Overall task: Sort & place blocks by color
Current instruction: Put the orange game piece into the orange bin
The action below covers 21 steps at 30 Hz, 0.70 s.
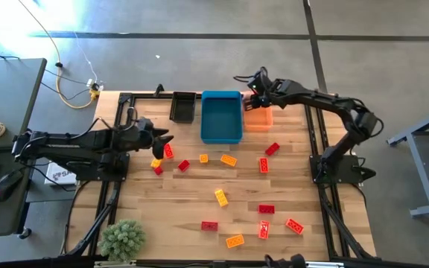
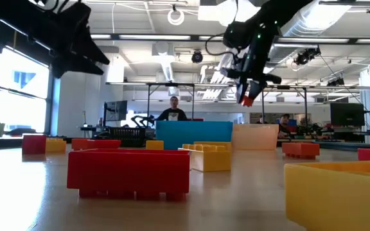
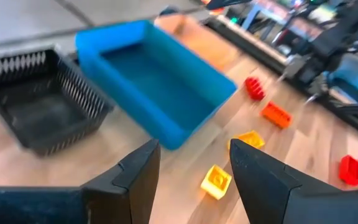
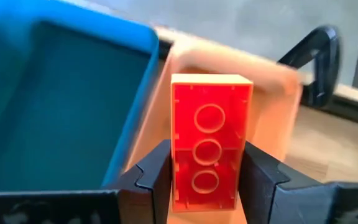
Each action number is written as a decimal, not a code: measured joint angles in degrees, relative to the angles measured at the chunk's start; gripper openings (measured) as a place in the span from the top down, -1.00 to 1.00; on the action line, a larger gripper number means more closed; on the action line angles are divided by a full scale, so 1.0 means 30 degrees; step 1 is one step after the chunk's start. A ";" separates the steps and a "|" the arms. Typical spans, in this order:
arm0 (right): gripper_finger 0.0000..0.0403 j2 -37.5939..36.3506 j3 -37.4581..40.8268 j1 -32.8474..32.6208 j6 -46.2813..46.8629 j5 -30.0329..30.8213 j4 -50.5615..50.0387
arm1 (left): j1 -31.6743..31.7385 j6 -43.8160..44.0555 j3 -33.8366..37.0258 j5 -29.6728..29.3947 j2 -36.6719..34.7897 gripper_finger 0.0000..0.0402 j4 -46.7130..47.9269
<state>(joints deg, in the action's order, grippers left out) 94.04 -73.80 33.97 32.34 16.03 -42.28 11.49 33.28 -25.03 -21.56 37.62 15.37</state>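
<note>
My right gripper (image 1: 258, 99) is shut on a red block (image 4: 209, 140) and hangs over the orange bin (image 1: 258, 119), beside the blue bin (image 1: 222, 117). The low view shows it raised well above the table (image 2: 249, 90). My left gripper (image 1: 164, 141) is open and holds nothing; it hovers at the table's left over a red block (image 1: 168, 151) and a yellow block (image 1: 156, 162). In the left wrist view (image 3: 194, 180) a yellow block (image 3: 216, 182) lies on the wood beyond the fingers. Several red, orange and yellow blocks lie scattered on the table (image 1: 222, 197). My right gripper pinches the red block between its two fingers (image 4: 157, 177), one on each long side of the block's end nearer the wrist (image 4: 204, 186). The hollow underside with three rings faces the wrist camera. The block is lifted clear, above the orange bin.
A black mesh bin (image 1: 183, 106) stands left of the blue bin at the far edge. A green plant (image 1: 123, 238) sits at the near left corner. Black frame rails (image 1: 319, 141) run along both sides. People show in the room behind (image 2: 174, 109).
</note>
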 joint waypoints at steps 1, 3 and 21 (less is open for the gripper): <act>0.38 0.0320 0.0011 0.0047 -0.0140 -0.0138 -0.0015 | 0.0071 0.0422 -0.0043 0.0111 0.0125 0.09 0.0284; 0.38 0.0950 0.0015 0.0054 -0.0413 -0.0493 -0.0016 | 0.0221 0.1103 -0.0105 0.0394 0.0316 0.09 0.0682; 0.38 0.3561 0.0015 0.0439 -0.0949 -0.2262 -0.0015 | 0.0417 0.0552 -0.0119 0.1999 0.1637 0.09 0.1240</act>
<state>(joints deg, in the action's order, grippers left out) 104.73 -73.76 35.29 29.50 9.24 -42.33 12.74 34.94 -25.39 -15.56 42.53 19.09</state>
